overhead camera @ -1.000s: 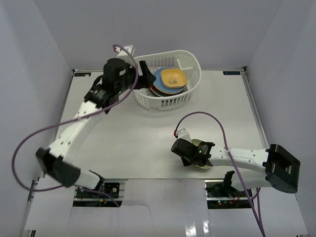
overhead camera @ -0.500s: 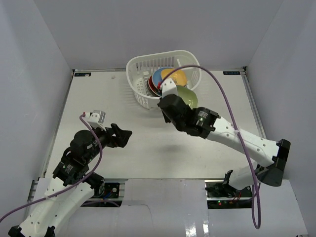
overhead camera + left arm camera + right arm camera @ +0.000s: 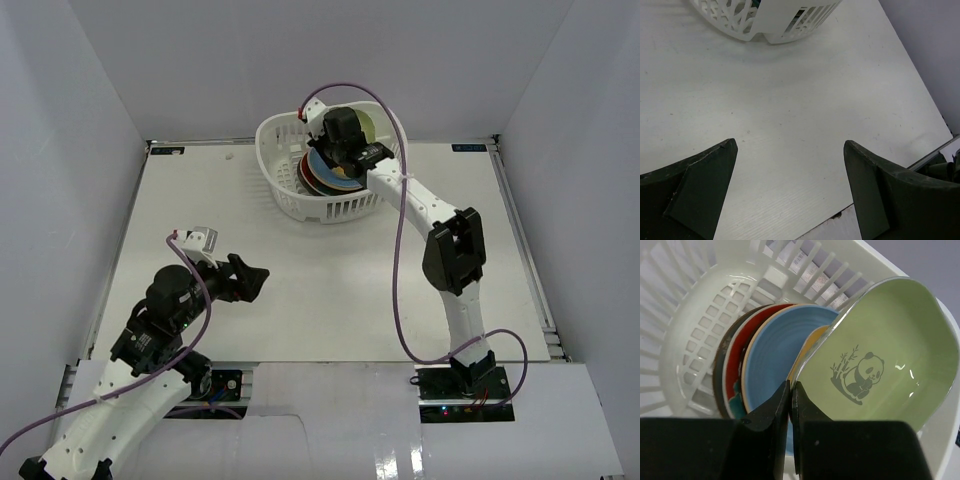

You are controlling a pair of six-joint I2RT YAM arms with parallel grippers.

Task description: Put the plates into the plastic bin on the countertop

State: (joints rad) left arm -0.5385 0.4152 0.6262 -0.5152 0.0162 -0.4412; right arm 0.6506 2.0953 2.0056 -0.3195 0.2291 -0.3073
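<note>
One white plastic bin [image 3: 330, 208], at least five plates [image 3: 770, 360] visible, one countertop [image 3: 330, 290]

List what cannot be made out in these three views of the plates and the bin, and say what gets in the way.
- Plate count: in the top view the right gripper covers the stack; in the right wrist view the green plate hides those behind it.
- Orange-yellow plate: only a sliver shows beside the green one, right wrist view.
- Bin: cut off by the top edge in the left wrist view, contents unseen.
</note>
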